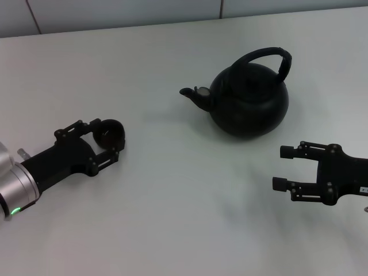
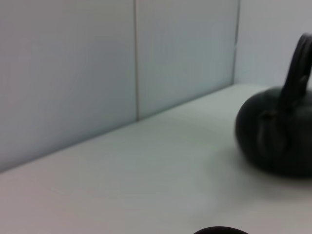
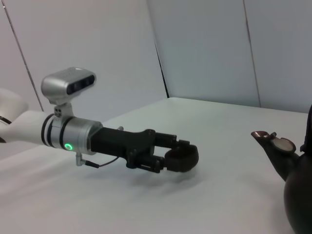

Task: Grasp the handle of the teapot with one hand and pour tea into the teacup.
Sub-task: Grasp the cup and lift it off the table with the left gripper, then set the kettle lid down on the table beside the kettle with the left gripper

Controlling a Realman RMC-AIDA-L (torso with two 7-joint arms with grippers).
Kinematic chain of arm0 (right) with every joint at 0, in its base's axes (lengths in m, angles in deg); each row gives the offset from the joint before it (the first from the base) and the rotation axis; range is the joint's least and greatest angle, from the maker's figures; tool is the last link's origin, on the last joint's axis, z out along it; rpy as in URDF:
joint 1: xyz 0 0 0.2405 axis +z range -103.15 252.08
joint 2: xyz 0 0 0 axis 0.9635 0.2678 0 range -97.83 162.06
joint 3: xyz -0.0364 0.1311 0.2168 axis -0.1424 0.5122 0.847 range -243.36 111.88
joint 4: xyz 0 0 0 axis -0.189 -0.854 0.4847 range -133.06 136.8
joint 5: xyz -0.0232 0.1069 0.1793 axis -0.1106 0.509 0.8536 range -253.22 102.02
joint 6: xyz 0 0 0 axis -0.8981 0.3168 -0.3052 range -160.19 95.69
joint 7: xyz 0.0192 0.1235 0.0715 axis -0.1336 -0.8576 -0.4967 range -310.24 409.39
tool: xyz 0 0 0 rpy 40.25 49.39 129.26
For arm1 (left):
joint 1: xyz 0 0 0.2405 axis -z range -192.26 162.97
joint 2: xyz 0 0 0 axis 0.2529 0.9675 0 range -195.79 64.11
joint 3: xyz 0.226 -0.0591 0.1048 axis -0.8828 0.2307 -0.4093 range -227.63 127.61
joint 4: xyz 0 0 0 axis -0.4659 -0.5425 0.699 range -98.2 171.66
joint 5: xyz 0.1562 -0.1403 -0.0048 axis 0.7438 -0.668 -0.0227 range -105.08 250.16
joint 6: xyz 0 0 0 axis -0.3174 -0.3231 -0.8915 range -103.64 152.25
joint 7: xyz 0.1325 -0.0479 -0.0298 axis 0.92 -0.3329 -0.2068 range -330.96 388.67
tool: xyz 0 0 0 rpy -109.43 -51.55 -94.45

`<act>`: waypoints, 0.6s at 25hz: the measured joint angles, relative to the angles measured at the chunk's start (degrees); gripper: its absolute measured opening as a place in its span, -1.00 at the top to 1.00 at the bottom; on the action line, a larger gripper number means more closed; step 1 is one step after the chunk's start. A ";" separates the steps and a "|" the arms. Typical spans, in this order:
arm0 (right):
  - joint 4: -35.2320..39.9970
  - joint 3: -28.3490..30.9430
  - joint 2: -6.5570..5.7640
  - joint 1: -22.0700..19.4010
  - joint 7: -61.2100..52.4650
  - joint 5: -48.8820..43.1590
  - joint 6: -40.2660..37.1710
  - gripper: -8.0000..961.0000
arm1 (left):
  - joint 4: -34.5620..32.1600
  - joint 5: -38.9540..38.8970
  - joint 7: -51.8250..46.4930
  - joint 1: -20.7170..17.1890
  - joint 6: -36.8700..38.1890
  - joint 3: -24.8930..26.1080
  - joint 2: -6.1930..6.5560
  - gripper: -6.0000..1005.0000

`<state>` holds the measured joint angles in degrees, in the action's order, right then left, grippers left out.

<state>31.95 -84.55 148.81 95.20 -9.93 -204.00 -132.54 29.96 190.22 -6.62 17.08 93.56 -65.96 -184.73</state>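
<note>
- Head view: teapot [image 1: 248, 100] sits on the white table [image 1: 184, 218] a little right of centre, spout pointing to the robot's left, its arched handle [image 1: 275, 57] standing free above the lid. The left gripper [image 1: 109, 138] is low over the table with its fingers closed around the small black teacup [image 1: 110, 132], well apart from the spout. The right gripper [image 1: 282, 168] hovers just near the teapot's front, fingers spread and holding nothing.
- Left wrist view: teapot [image 2: 278, 136] shows at one edge with the handle [image 2: 297, 63] rising over it; only a dark sliver of the teacup [image 2: 220, 230] rim is visible — the arm's own fingers are not.
- Right wrist view: left gripper [image 3: 178, 155] clasps the teacup [image 3: 181, 157] on the table [image 3: 146, 204], the spout [image 3: 270, 141] facing it.
- Judged step: the cup is steadied, the handle not yet taken. Next, the right gripper would need to rise over the pot and close across the handle's top — squarely, so the pot does not swing.
</note>
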 joint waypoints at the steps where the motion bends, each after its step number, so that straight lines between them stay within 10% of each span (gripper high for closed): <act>1: -0.06 0.00 0.00 0.00 0.05 0.00 0.05 -0.60 | 0.00 -0.01 -0.05 0.01 0.50 -0.09 0.02 -0.38; 15: -0.16 0.00 0.03 -0.09 0.04 0.00 -0.27 -0.60 | 4.69 0.00 -0.09 6.95 2.43 -5.16 -0.28 -0.41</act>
<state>31.79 -84.55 148.83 95.11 -9.89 -204.00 -132.81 34.66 190.22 -6.71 24.03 95.99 -71.12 -185.01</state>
